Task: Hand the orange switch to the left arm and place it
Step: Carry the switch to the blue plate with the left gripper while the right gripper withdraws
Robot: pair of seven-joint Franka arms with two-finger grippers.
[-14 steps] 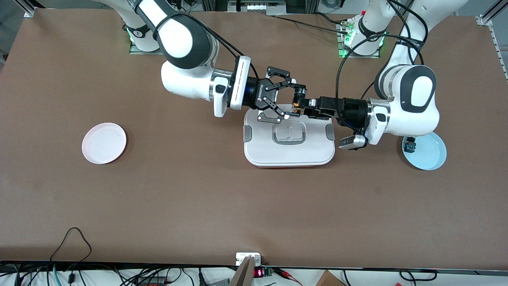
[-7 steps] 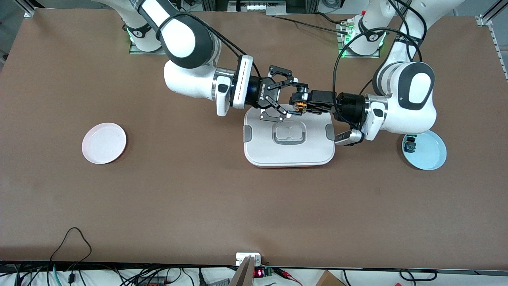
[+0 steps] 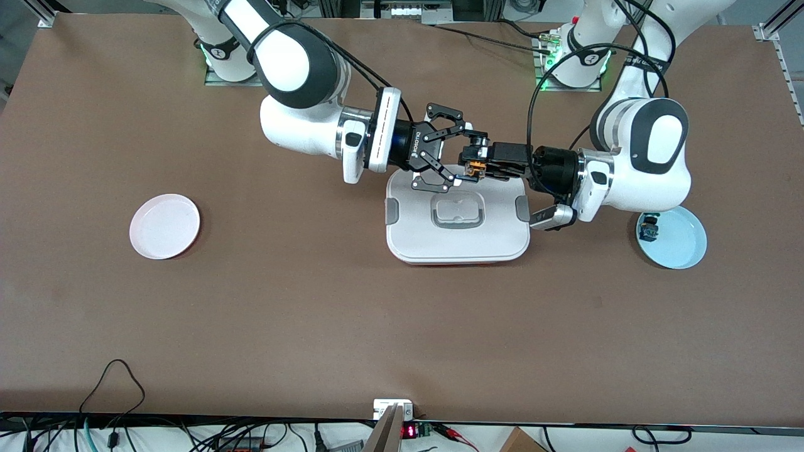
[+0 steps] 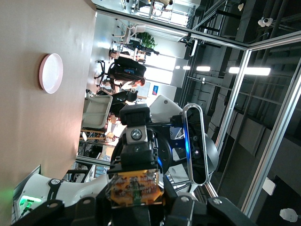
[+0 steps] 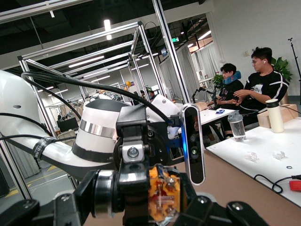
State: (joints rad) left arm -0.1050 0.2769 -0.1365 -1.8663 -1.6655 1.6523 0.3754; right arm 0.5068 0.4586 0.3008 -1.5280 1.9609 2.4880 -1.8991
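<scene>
Orange switch: the tiny black component with an orange part and metallic bits [image 3: 472, 167] is up in the air over the box's edge nearest the robot bases, between the two grippers; it also shows in the left wrist view [image 4: 135, 188] and the right wrist view [image 5: 163, 193].
Left gripper: black two-finger gripper [image 3: 475, 164] reaching in from the left arm's end, its jaws pinching the orange switch.
Right gripper: black two-finger gripper [image 3: 461, 157] meeting it from the right arm's end, jaws around the same switch; whether they are pressing it or slightly spread, I cannot tell.
Box: large white rounded-rectangular plastic container with grey side latches [image 3: 458, 238] at mid tabletop, under both grippers.
Pink plate: round pale pink dish [image 3: 164, 226] toward the right arm's end.
Blue plate: round light blue dish [image 3: 678, 242] toward the left arm's end, carrying a tiny black switch with blue-green parts [image 3: 647, 232].
Tabletop: brown surface [image 3: 314, 314].
</scene>
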